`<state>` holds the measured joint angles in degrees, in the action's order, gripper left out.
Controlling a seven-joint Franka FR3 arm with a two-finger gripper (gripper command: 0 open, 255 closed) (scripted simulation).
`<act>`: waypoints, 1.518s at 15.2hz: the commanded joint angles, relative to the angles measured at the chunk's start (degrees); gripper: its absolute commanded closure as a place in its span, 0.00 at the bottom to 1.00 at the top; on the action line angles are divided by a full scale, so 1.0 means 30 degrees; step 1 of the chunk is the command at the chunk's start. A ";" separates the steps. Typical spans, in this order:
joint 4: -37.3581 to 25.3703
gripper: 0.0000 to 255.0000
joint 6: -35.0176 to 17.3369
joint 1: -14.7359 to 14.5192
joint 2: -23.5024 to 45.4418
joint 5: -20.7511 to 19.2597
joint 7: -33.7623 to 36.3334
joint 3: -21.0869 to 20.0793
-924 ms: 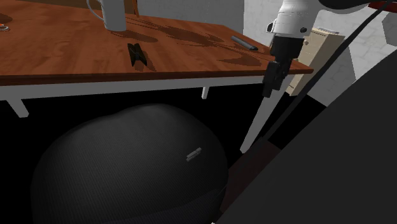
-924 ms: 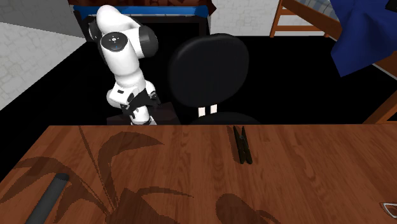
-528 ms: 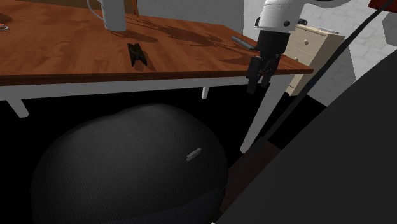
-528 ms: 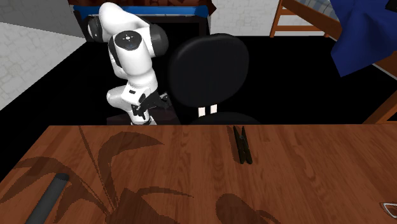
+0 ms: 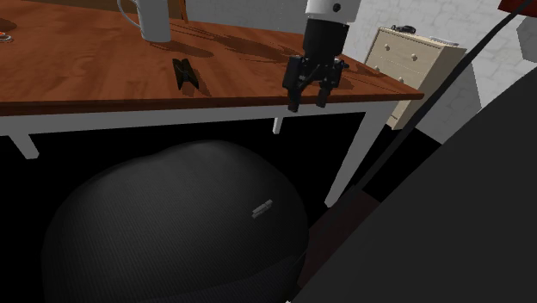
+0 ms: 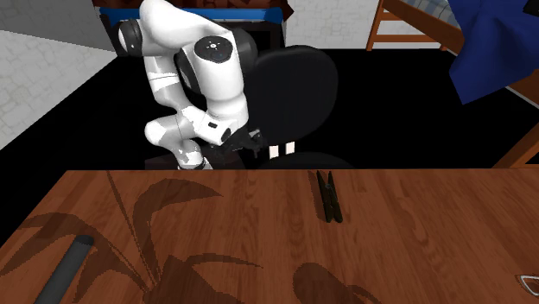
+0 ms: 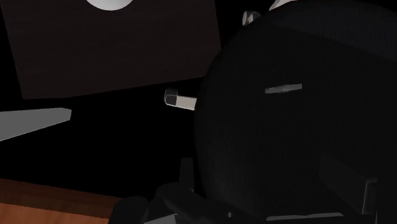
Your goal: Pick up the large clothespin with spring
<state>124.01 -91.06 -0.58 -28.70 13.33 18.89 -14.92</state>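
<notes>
The large clothespin (image 5: 185, 73) is dark and lies flat on the brown wooden table (image 5: 95, 82), close to its near edge. In the second exterior view the clothespin (image 6: 328, 195) sits by the table's far edge (image 6: 406, 177). My black gripper (image 5: 306, 102) hangs open in front of that near edge, well off to the shoulder view's right of the clothespin and just above the tabletop's level. Nothing is between its fingers. In the second exterior view the gripper (image 6: 251, 142) is beyond the table, to the clothespin's left.
A black office chair (image 5: 172, 232) stands under and in front of the table, below the gripper. A white mug (image 5: 155, 19) stands at the table's back. A grey rod (image 6: 65, 268) lies on the table. A dresser (image 5: 411, 56) is beyond the table's corner.
The arm has swung toward the shoulder view's left, carrying the gripper from the table's right corner along the front edge toward the clothespin. The fingers stayed open.
</notes>
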 commanded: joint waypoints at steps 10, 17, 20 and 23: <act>-0.7994 0.00 -0.0908 0.0266 0.7321 -0.1140 0.6025 -0.2882; -1.5423 0.00 0.0177 -0.0919 1.3153 -0.3820 1.0070 -0.3938; -2.0002 0.00 0.1505 -0.2192 1.6260 -0.5350 1.1606 -0.3984; -1.9246 0.00 0.0892 -0.2117 1.6090 -0.5253 1.1568 -0.3920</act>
<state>65.73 -87.69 -6.94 19.49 -2.39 53.49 -26.72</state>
